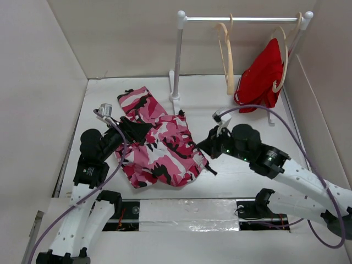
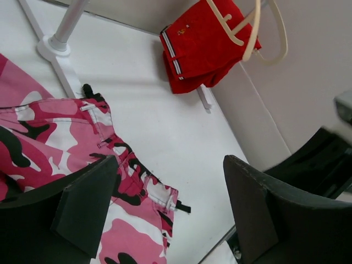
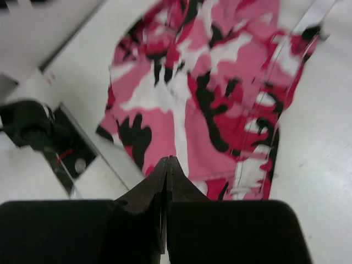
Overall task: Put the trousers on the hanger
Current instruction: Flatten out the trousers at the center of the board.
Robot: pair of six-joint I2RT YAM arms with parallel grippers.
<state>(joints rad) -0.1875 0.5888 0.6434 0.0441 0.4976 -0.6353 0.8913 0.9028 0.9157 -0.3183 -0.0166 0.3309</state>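
My left gripper (image 2: 170, 190) is spread wide, holding nothing, over the trousers (image 1: 157, 146), which lie rumpled on the tabletop (image 1: 242, 170); my right gripper (image 3: 166, 170) is pressed together at their right edge; the hanger (image 1: 225, 55) hangs on the rail (image 1: 242, 19) beside the red garment (image 1: 261, 77).

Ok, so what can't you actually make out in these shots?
Top view: left hand blends into the trousers' black patches; contact unclear.
Left wrist view: fingers hide part of the trousers; left edge cuts off the rest.
Right wrist view: blurred; shut right hand covers the near hem, touch unclear; hanger out of frame.
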